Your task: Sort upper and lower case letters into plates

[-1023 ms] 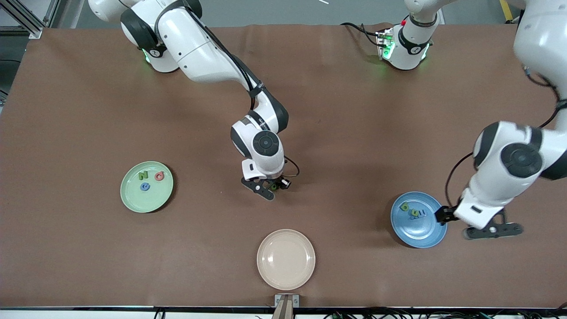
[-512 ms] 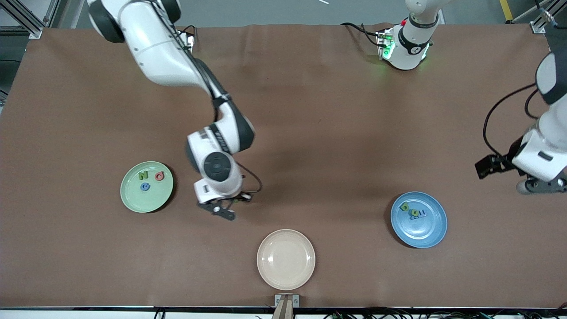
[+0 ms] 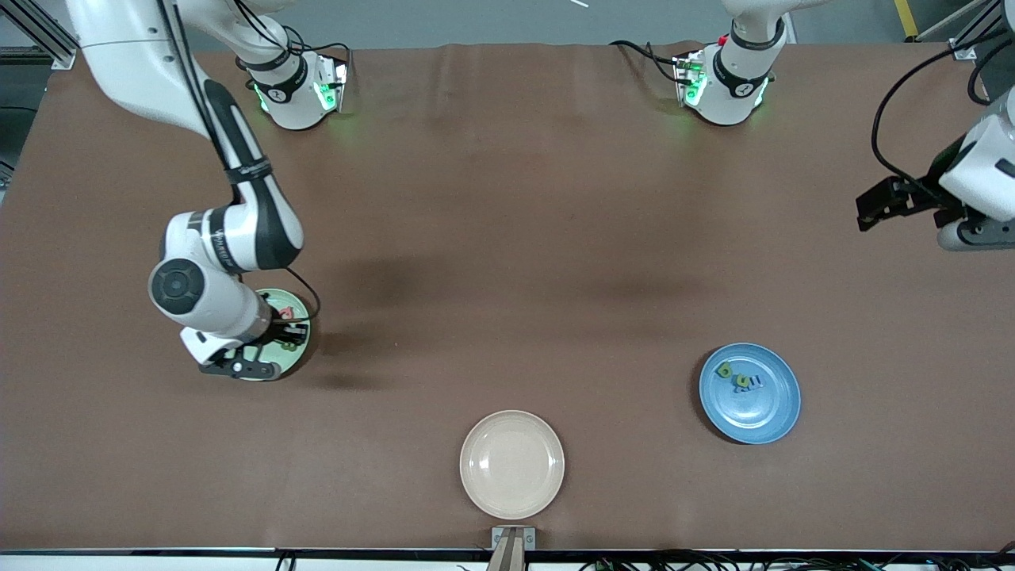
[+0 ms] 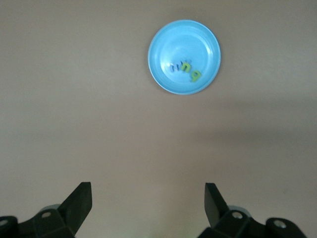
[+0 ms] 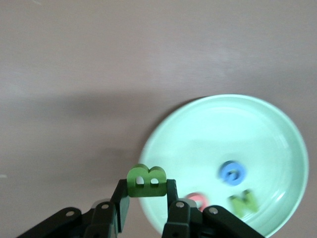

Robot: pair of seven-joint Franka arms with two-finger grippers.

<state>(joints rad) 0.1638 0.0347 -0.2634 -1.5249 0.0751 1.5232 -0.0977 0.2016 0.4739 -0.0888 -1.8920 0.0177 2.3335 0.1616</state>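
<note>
As we hover at the mint plate, right pincer [image 5: 147, 198]: shut on a green B [image 5: 146, 182], over the rim of the mint plate [image 5: 257, 129]; on the front camera's clock face that is about four o'clock of the plate.
Key relation: the plate's bare floor lies toward nine or ten o'clock from the held B, so we judge a short carry inward is needed before letting go (a drop here could land on the rim).
B's long axis: it runs from one finger to the other, and both of its holes show above the fingertips.
Already in mint plate: a blue letter [image 5: 233, 172], a red letter [image 5: 195, 200] and a green N [image 5: 243, 201], bunched in one part of the plate.
Left pincer [image 4: 147, 201]: wide, holding nothing, waiting high over the tabletop [image 3: 507, 238] at about three o'clock.
Blue plate [image 3: 761, 412]: at about four o'clock of the tabletop, with small letters [image 4: 185, 69] in it.
Beige plate [image 3: 511, 464]: at six o'clock, nothing in it.
Nearer arm: the right one, by far.
View difference: the front view hides most of the mint plate under the right wrist; the right wrist view shows the B and the bare floor plainly.
</note>
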